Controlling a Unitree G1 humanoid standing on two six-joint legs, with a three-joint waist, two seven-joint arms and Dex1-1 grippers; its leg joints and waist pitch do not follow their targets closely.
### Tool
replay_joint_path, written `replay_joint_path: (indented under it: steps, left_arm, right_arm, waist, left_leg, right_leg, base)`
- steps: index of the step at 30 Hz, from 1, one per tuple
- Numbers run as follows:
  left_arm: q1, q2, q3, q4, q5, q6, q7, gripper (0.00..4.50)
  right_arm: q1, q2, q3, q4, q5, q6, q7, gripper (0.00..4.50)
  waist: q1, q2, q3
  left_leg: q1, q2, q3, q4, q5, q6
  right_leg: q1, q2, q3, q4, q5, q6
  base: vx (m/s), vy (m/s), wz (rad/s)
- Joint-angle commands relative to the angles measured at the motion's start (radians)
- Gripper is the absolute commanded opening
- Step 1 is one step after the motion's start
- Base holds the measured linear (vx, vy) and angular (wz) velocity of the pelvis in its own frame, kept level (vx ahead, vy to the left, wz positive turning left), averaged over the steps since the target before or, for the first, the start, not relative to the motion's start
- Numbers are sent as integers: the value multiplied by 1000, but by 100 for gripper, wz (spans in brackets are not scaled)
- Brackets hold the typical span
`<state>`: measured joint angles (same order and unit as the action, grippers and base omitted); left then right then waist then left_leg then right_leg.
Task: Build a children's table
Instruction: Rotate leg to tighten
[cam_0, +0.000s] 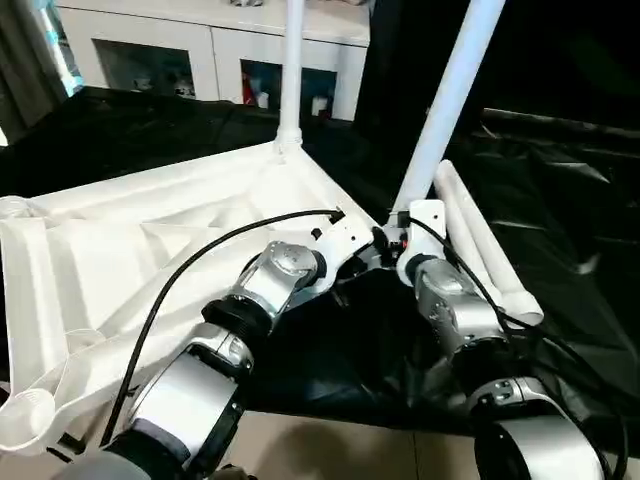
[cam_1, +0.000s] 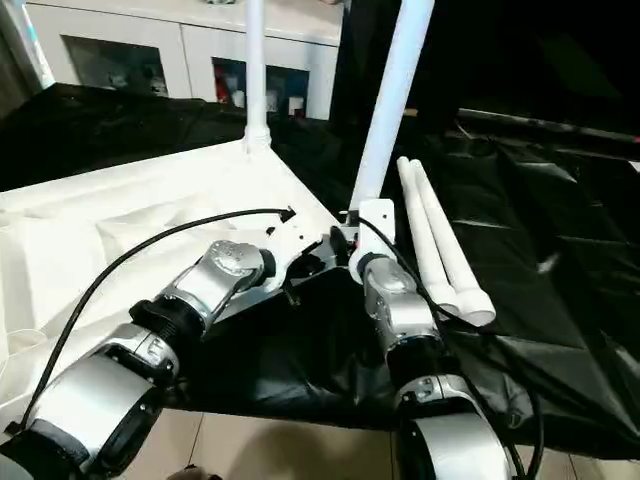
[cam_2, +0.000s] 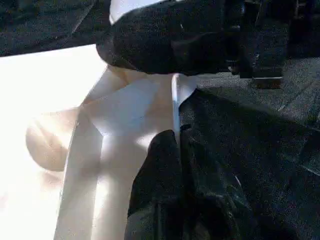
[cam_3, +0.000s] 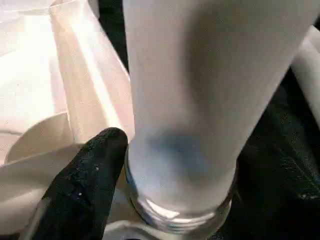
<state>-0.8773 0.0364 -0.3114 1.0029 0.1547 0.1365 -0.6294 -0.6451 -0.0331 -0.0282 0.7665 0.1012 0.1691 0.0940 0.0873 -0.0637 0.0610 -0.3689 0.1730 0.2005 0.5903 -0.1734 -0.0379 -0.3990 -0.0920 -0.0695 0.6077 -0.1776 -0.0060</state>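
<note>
The white tabletop (cam_0: 130, 250) lies ribbed side up on the black-draped work table. One white leg (cam_0: 291, 70) stands upright in its far corner socket. A second leg (cam_0: 450, 100) leans to the right, its lower end in the near right corner socket (cam_3: 180, 215). My right gripper (cam_0: 402, 228) is around this leg just above the socket, with one black finger (cam_3: 85, 190) against the tube. My left gripper (cam_0: 362, 252) pinches the tabletop's thin rim (cam_2: 177, 105) beside that corner. Two loose legs (cam_0: 485, 245) lie side by side on the cloth to the right.
A white cabinet (cam_0: 200, 55) with glass doors stands behind the work table. Black cloth (cam_0: 560, 200) covers the table to the right and far side. The table's front edge drops to pale floor (cam_0: 330, 450) just below my forearms.
</note>
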Motion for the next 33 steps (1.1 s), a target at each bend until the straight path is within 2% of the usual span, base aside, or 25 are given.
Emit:
replay_joint_path:
  steps: [1,3,6,7,8,9,11,13,14,16,18,23,25,28,32,33]
  left_arm:
    - [4,21,-14,-8,13,-48,-61,0]
    - [19,50,-9,-23,5,-40,-102,0]
    - [33,82,-14,-33,7,-65,-142,0]
    - [53,127,-23,-56,5,-99,-205,0]
    - [53,127,-23,-56,5,-99,-205,0]
    - [64,148,-27,-73,1,-111,-240,0]
    - [92,185,-36,-117,-17,-173,-329,0]
    - [114,206,-42,-158,-36,-185,-400,0]
    - [124,216,-45,-178,-46,-187,-435,0]
    - [175,269,-68,-284,-69,-187,-544,0]
    - [186,277,-69,-310,-79,-183,-566,0]
    - [201,289,-74,-342,-85,-180,-591,0]
    - [207,290,-72,-356,-86,-175,-598,0]
    - [213,291,-70,-376,-88,-163,-604,0]
    - [217,289,-68,-390,-87,-153,-606,0]
    - [216,288,-67,-390,-86,-153,-605,0]
  right_arm:
    - [33,-28,44,-34,-13,15,93,385]
    - [67,-73,61,-110,-9,31,170,409]
    - [103,-127,79,-189,-3,58,242,430]
    - [154,-206,101,-293,5,91,340,439]
    - [154,-206,101,-293,5,91,340,439]
    - [177,-246,111,-340,10,105,389,446]
    - [212,-311,129,-409,16,120,472,446]
    - [228,-339,134,-442,25,124,513,446]
    - [236,-351,134,-459,28,128,533,446]
    - [269,-416,150,-551,78,175,667,446]
    - [277,-432,164,-574,90,191,703,446]
    - [296,-459,212,-618,109,204,791,446]
    - [294,-453,231,-619,102,205,814,446]
    - [279,-439,238,-595,83,194,805,446]
    - [259,-421,237,-563,72,185,799,446]
    - [255,-420,238,-556,70,183,802,431]
  waist:
    - [0,9,-61]
    - [4,7,-62]
    - [6,6,-65]
    - [8,4,-67]
    - [8,4,-67]
    - [13,5,-67]
    - [15,4,-69]
    - [11,4,-69]
    - [8,7,-68]
    - [12,7,-65]
    - [11,11,-64]
    - [13,5,-59]
    - [17,3,-59]
    - [24,3,-61]
    - [25,3,-64]
    - [26,2,-64]
  left_leg:
    - [22,59,-45,-88,-410,-40]
    - [17,61,-41,-88,-371,-26]
    - [13,62,-37,-85,-314,-4]
    - [11,61,-36,-84,-281,7]
    - [11,61,-36,-84,-281,7]
    - [9,65,-35,-81,-235,28]
    - [7,63,-33,-77,-220,41]
    - [9,64,-29,-76,-205,48]
    - [10,64,-29,-76,-211,44]
    - [13,68,-30,-78,-228,40]
    - [15,72,-29,-80,-242,35]
    - [19,72,-32,-84,-309,2]
    - [19,72,-32,-84,-303,-2]
    - [18,72,-31,-83,-278,-5]
    - [17,69,-30,-80,-246,-2]
    - [17,68,-29,-79,-243,-1]
  right_leg:
    - [25,-78,46,-106,-438,-126]
    - [30,-77,49,-102,-380,-131]
    - [35,-75,51,-89,-283,-164]
    - [40,-73,50,-85,-243,-172]
    - [40,-73,50,-85,-243,-172]
    - [44,-72,51,-74,-156,-189]
    - [49,-73,50,-69,-122,-204]
    - [46,-74,52,-66,-102,-221]
    - [45,-74,51,-67,-114,-234]
    - [46,-76,53,-69,-138,-236]
    - [42,-72,53,-69,-148,-241]
    - [36,-78,54,-79,-275,-211]
    - [33,-77,55,-80,-278,-199]
    - [34,-79,55,-76,-257,-201]
    - [37,-77,54,-70,-208,-213]
    - [38,-76,54,-70,-205,-212]
  base:
    - [0,0,0]
    - [0,0,0]
    - [0,0,0]
    - [0,0,0]
    - [0,0,0]
    - [0,0,0]
    - [0,0,0]
    - [0,0,0]
    - [0,0,0]
    - [0,0,0]
    - [0,0,0]
    - [0,0,0]
    - [0,0,0]
    - [0,0,0]
    - [0,0,0]
    - [0,0,0]
